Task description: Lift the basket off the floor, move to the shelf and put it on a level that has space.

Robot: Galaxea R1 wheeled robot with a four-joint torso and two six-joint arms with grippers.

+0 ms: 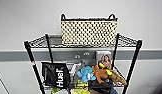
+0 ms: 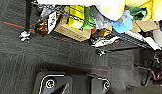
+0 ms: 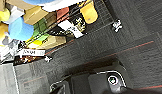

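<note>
On top level, one basket, four posts

Cream weave flecked with dark dots on the basket, dark braided rim, atop the black wire shelf. Below the basket: black bag with white "Huel" lettering, blue plush toy, brown one with yellow patches. Charcoal, faintly striped carpet crossed by thin red lines.
</note>
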